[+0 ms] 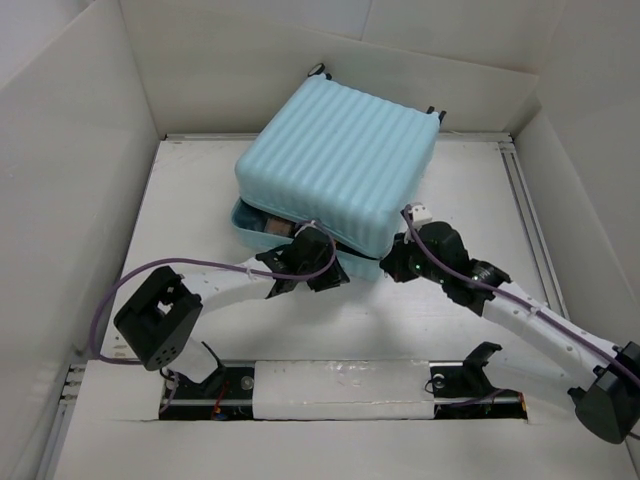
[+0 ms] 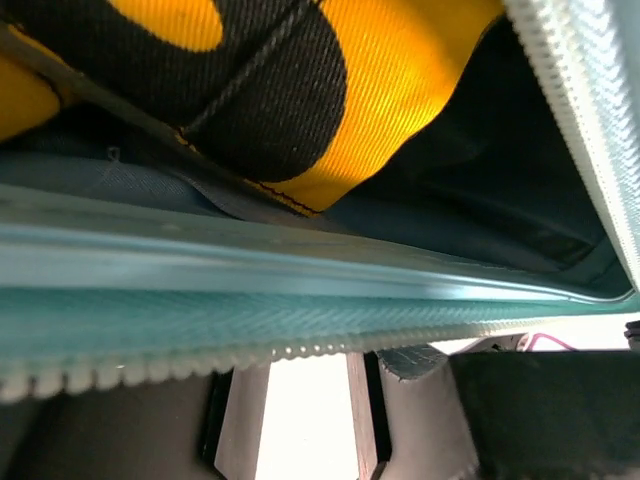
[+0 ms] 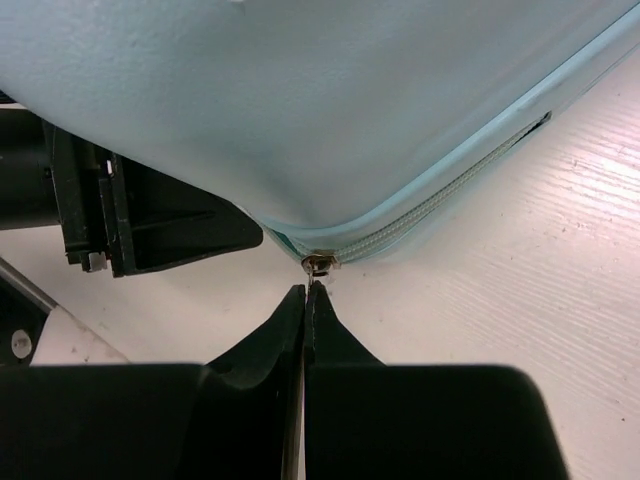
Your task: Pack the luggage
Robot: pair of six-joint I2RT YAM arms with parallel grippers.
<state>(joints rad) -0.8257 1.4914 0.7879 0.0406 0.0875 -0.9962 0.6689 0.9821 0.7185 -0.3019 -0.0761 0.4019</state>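
White boards [image 1: 60, 150] wall in the pale surface [image 1: 200, 330] on three sides, so from above the only free room is the near strip and a narrow margin on either side. The suitcase [image 1: 340, 160] lies at the far middle, lid down but gaping at its near left corner. The left pincer [image 1: 300, 250] is outside, at the middle of the near edge, and the right pincer [image 1: 392, 265] sits at the near right corner.

From the left wrist, yellow-and-black cloth [image 2: 400, 90] shows inside the gap, so the filling looks done. The zip teeth [image 2: 200, 365] stand unjoined, and the fingers [image 2: 420, 430] are part shut, perhaps on the case's rim.

From the right wrist, that pincer is pressed shut, apparently nipping the zip pull [image 3: 320, 264] at the corner. By my reckoning, the zipping round is yet to do.
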